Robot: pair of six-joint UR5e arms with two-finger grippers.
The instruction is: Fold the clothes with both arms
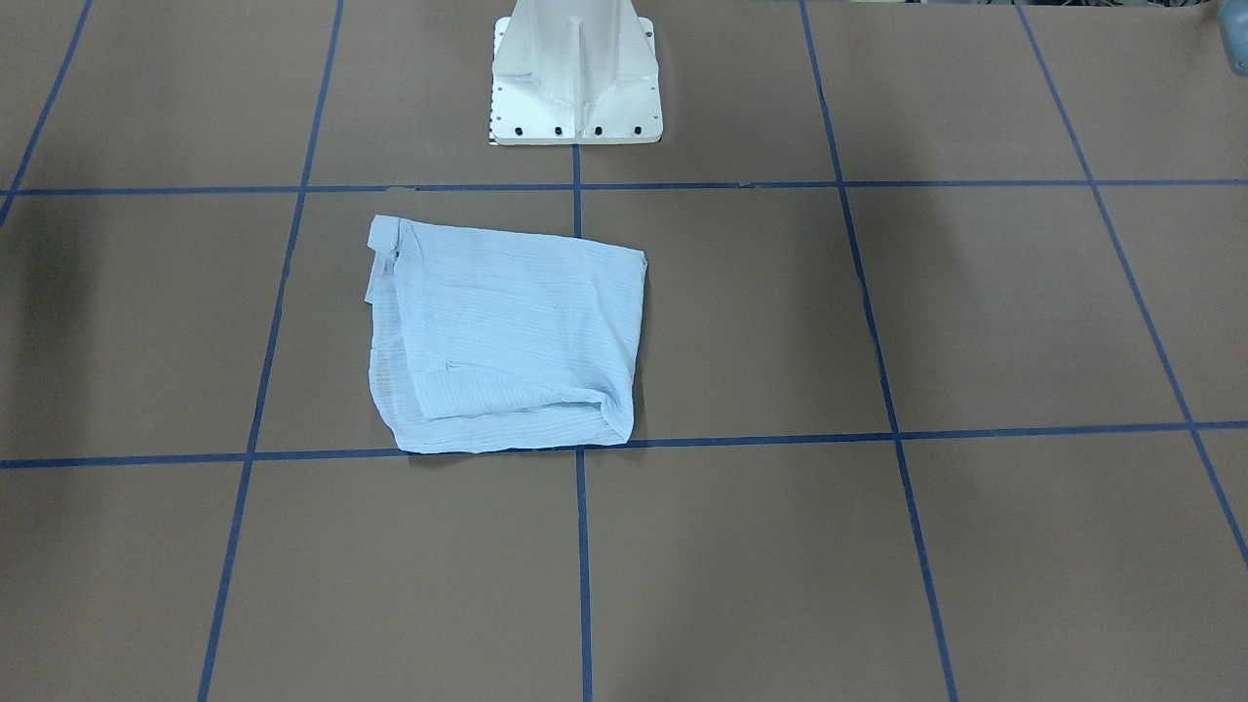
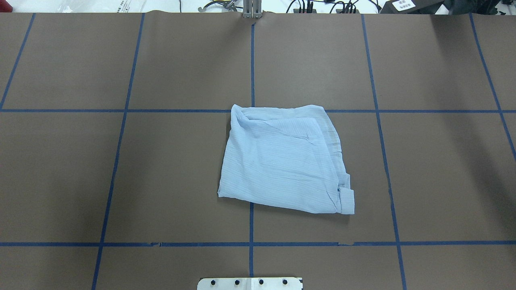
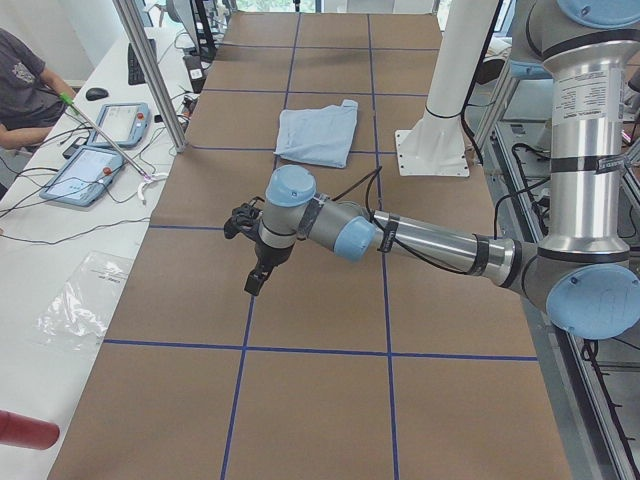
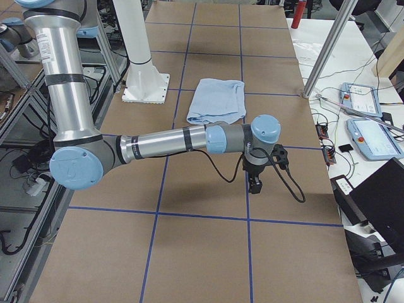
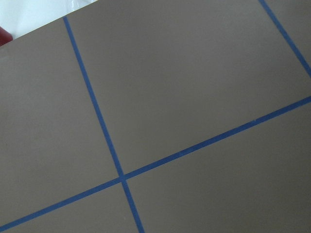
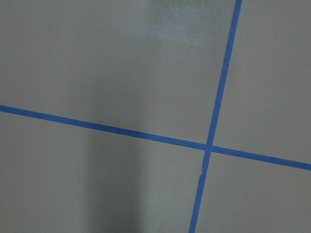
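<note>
Pale-blue striped shirt [image 2: 282, 161] folded into a rough square, flat on the brown desk [image 2: 121, 169], just right of centre in the overhead frame, over a crossing of blue tape lines [image 2: 252, 60] and apart from the white pedestal [image 1: 575, 78]. Left pincer [image 3: 256, 278] pointing down over bare desk at mid-frame of the left side view, right pincer [image 4: 255, 185] likewise right of centre in the right side view, both well apart from the shirt. Clenched or released: cannot tell for either pincer.

shirt [image 2: 282, 161]: thin soft cloth, matt
bench [image 2: 435, 161]: smooth matt brown paper with blue tape [image 2: 252, 60]
left arm [image 3: 440, 242]: shiny grey metal
base [image 1: 575, 88]: smooth white metal
</note>
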